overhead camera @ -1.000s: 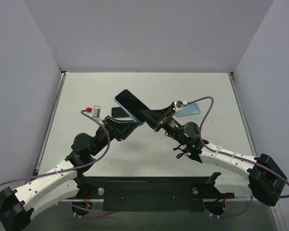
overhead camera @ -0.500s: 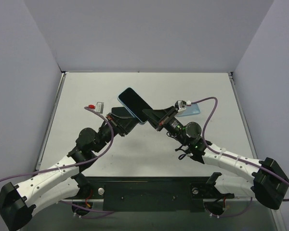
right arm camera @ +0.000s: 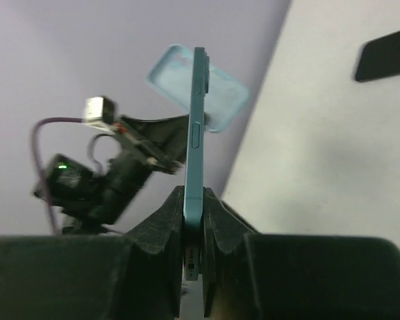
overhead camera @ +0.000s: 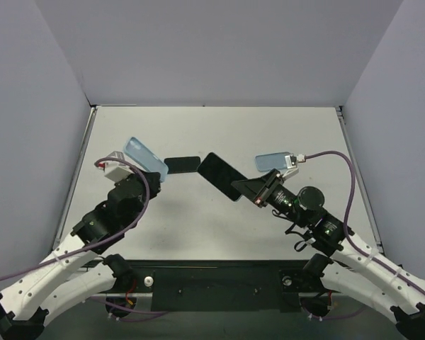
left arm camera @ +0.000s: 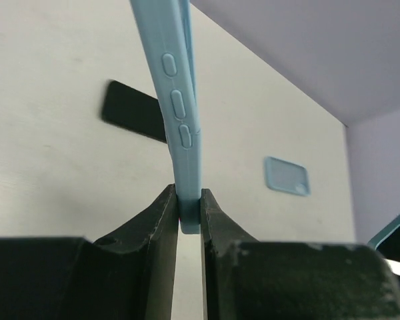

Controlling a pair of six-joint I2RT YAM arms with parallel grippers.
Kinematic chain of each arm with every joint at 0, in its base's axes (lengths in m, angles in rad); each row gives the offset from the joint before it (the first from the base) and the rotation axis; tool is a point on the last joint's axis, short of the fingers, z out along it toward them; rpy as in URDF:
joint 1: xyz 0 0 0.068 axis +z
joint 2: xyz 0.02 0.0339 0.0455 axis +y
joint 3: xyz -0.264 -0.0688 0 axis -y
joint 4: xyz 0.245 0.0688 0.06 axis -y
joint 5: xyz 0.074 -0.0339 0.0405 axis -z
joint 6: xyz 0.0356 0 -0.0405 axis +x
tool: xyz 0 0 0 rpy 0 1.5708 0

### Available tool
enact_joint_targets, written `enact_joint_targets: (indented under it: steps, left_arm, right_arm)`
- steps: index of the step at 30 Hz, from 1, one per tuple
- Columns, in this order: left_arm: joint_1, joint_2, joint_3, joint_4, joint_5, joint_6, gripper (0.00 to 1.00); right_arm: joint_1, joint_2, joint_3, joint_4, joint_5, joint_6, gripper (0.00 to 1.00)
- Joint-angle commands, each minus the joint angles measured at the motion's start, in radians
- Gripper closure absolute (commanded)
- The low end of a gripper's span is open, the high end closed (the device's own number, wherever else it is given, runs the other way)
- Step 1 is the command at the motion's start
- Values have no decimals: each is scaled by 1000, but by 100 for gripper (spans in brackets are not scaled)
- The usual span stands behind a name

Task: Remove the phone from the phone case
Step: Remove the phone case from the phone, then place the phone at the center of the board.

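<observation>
Top view first: the left gripper (overhead camera: 150,177) is clamped on the light-blue phone case (overhead camera: 143,157), held up over the left side of the table (overhead camera: 219,127). The right gripper (overhead camera: 241,188) is pinching the phone (overhead camera: 222,176) by its near end, dark screen up, around the middle. The two are well apart, so I'd say the phone is out. Grabbing each piece by one end makes sense to me, since it leaves the rest free to peel off. A black slab (overhead camera: 181,164) lies flat between them, and a second blue case (overhead camera: 275,161) sits on the table past the right wrist

Left wrist: fingers pressed tight on the case's bottom edge. The case stands edge-on, with its button bumps facing the camera

Right wrist: jaws squeezed on the phone's thin edge and the phone is upright. You can see the left arm and its case behind it

Versus a second ago: back then both grippers met in the middle, with the phone still sitting in the blue case. Since then the left arm has swung off left with the case, and the right has backed away with the bare phone
</observation>
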Motion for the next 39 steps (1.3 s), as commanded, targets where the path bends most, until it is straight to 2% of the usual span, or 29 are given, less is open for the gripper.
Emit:
enact_joint_targets:
  steps: [1, 4, 7, 10, 13, 14, 16, 20, 25, 29, 39]
  left_arm:
    - [5, -102, 115, -344, -385, 125, 100]
    - [6, -186, 171, -348, -432, 258, 100]
    - [6, -231, 220, -335, -417, 349, 100]
    - [5, -278, 238, -297, -312, 406, 100]
    - [3, -297, 227, -272, -236, 429, 100]
    - [6, -305, 229, -272, -212, 428, 100]
    - [5, -309, 229, -275, -187, 422, 100]
    - [5, -312, 232, -269, -140, 416, 100]
    - [5, -321, 229, -266, -106, 399, 100]
    - [5, -326, 204, -257, -74, 360, 100]
    - [5, -314, 184, -214, -20, 322, 100]
  right_arm:
    - [-85, -5, 128, -446, -39, -321, 100]
    - [-134, 103, 249, -646, -86, -517, 100]
    - [-153, 235, 347, -707, -176, -639, 100]
    - [-179, 434, 442, -740, -331, -717, 100]
    - [-181, 577, 525, -650, -440, -670, 100]
    - [-182, 661, 548, -589, -519, -647, 100]
    - [-179, 786, 632, -563, -569, -596, 100]
    - [-168, 985, 743, -367, -658, -458, 100]
    - [-171, 1192, 843, -266, -701, -381, 100]
    - [-173, 1303, 889, -141, -738, -294, 100]
    - [-213, 1429, 933, -113, -795, -285, 100]
